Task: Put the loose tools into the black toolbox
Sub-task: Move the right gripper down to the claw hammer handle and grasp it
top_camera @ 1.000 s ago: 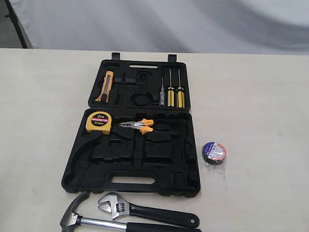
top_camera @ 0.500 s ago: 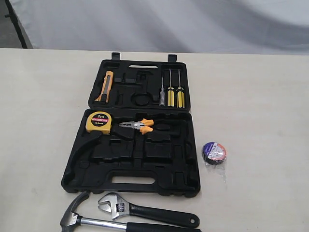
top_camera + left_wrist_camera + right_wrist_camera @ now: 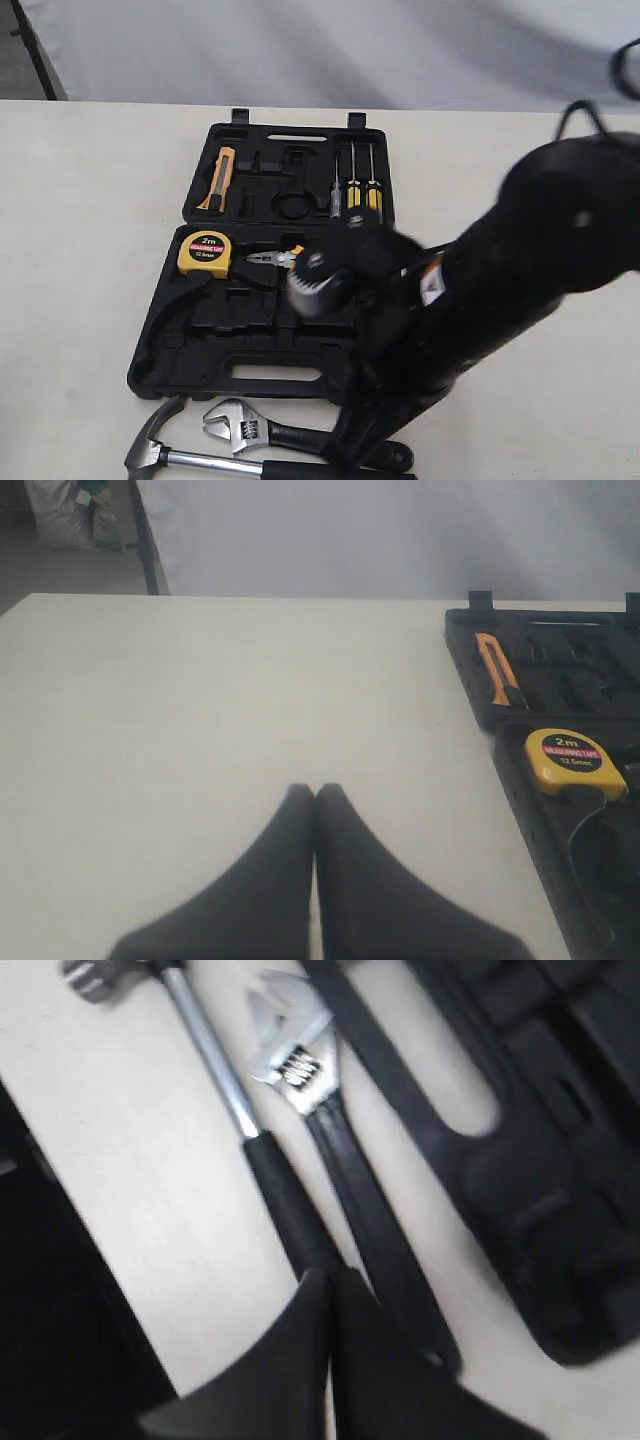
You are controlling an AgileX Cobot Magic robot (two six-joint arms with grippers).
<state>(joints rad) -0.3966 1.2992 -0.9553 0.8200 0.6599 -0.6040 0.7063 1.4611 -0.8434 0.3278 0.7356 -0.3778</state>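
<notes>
Right gripper (image 3: 330, 1278), fingers pressed together, hung above wrench (image 3: 345, 1170) and hammer (image 3: 245, 1125) beside the black toolbox (image 3: 540, 1160); left gripper (image 3: 315, 792) likewise closed.

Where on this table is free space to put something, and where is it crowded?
The widest bare patch lies left of the black toolbox. A narrower strip runs behind it. In front it is crowded: hammer, wrench and the right gripper above their handles. The arm hides the right side of the table.

Soft, even light; right claw (image 3: 331, 1282) motion-blurred.
</notes>
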